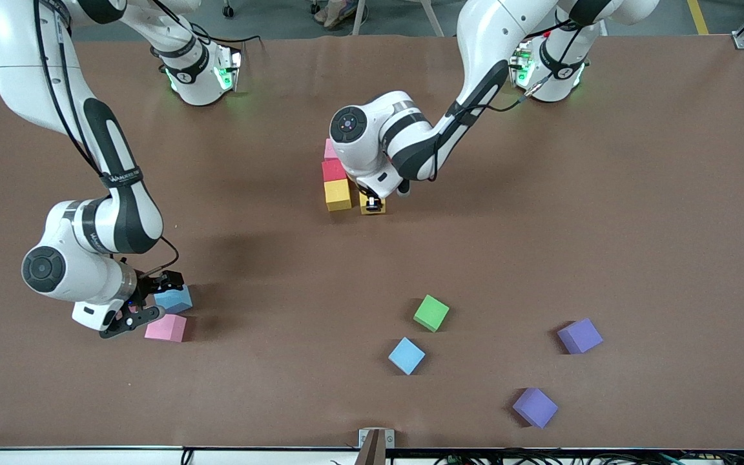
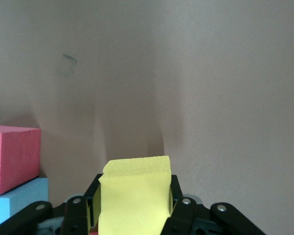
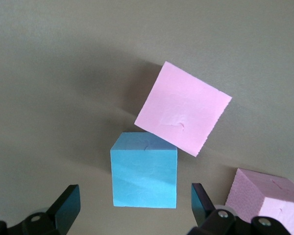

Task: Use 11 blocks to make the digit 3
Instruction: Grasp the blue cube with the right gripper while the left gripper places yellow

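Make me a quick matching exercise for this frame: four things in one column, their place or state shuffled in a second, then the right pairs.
Things:
1. left gripper
2. right gripper
3. green cube
4. red cube

Place or state:
A. lies loose, apart from the other cubes
B. shut on the yellow cube
C. in the line between a pink cube and a yellow one
D. open at a light blue cube

Pairs: 1-B, 2-D, 3-A, 4-C

A brown surface (image 1: 637, 226) fills nearly the whole frame; a small grey metal bracket (image 1: 376, 440) sits at its bottom edge, centre of frame; dark cables (image 1: 540, 457) run along the bottom right; grey floor (image 1: 281, 16) shows at the top.
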`<state>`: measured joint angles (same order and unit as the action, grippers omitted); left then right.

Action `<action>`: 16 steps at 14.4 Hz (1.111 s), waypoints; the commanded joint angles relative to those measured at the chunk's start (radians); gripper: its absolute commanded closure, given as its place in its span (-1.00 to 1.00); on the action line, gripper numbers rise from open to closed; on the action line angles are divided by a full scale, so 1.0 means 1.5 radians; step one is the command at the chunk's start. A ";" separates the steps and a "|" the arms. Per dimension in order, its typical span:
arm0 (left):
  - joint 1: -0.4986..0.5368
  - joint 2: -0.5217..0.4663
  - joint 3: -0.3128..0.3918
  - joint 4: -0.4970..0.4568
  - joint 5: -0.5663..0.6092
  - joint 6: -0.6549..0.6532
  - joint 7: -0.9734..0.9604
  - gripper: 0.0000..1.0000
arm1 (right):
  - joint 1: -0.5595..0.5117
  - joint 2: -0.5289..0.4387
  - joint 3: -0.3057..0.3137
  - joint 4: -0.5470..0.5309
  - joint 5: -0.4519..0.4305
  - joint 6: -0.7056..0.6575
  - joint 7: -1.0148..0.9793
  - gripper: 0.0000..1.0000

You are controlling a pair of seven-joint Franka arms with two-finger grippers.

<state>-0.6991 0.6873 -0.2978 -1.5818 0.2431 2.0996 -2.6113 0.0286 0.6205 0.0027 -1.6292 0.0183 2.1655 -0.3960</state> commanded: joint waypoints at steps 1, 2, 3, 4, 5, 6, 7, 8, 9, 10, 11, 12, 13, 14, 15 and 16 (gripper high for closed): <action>-0.005 -0.005 0.001 -0.011 0.004 0.022 -0.004 0.58 | -0.005 0.008 0.005 0.013 -0.001 -0.004 -0.020 -1.00; -0.010 -0.003 0.001 -0.013 0.004 0.030 -0.003 0.58 | -0.005 0.009 0.005 0.013 -0.002 -0.004 -0.021 -1.00; -0.015 -0.003 0.001 -0.016 0.011 0.037 -0.004 0.58 | -0.005 0.012 0.005 0.013 -0.002 -0.004 -0.024 -1.00; -0.016 -0.003 0.001 -0.017 0.015 0.039 -0.003 0.58 | -0.005 0.015 0.005 0.013 -0.002 -0.002 -0.031 -1.00; -0.017 -0.003 0.001 -0.020 0.019 0.042 -0.004 0.58 | -0.005 0.017 0.005 0.013 -0.002 0.001 -0.034 -1.00; -0.021 -0.002 0.001 -0.022 0.025 0.047 -0.004 0.58 | -0.006 0.019 0.005 0.013 -0.003 0.008 -0.035 -1.00; -0.022 -0.001 0.001 -0.025 0.030 0.052 -0.003 0.58 | -0.007 0.022 0.005 0.013 -0.003 0.015 -0.035 -1.00; -0.024 0.002 0.001 -0.025 0.035 0.054 -0.003 0.58 | -0.007 0.024 0.005 0.013 -0.003 0.021 -0.046 -1.00; -0.024 0.004 0.001 -0.025 0.038 0.057 -0.003 0.58 | -0.007 0.026 0.005 0.013 -0.002 0.025 -0.055 -1.00; -0.025 0.005 0.001 -0.025 0.042 0.062 -0.002 0.58 | -0.010 0.027 0.005 0.013 -0.002 0.025 -0.055 -1.00; -0.025 0.005 0.001 -0.025 0.045 0.063 -0.002 0.58 | -0.012 0.028 0.005 0.013 -0.002 0.025 -0.056 -1.00; -0.030 0.008 0.001 -0.024 0.047 0.065 -0.002 0.58 | -0.013 0.030 0.005 0.013 -0.002 0.025 -0.056 -1.00; -0.034 0.009 0.001 -0.024 0.047 0.066 -0.003 0.58 | -0.013 0.030 0.005 0.013 -0.002 0.026 -0.056 -1.00; -0.034 0.009 0.001 -0.024 0.047 0.067 -0.003 0.58 | -0.012 0.031 0.005 0.013 -0.002 0.026 -0.057 -1.00; -0.034 0.009 0.001 -0.023 0.047 0.067 -0.003 0.58 | -0.012 0.031 0.005 0.013 -0.002 0.026 -0.057 -1.00; -0.034 0.009 0.001 -0.023 0.047 0.067 -0.003 0.58 | -0.012 0.031 0.005 0.013 -0.003 0.026 -0.057 -1.00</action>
<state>-0.7454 0.7060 -0.2982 -1.6118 0.2942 2.1871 -2.6111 0.0237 0.6604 0.0001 -1.6210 0.0171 2.2020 -0.4640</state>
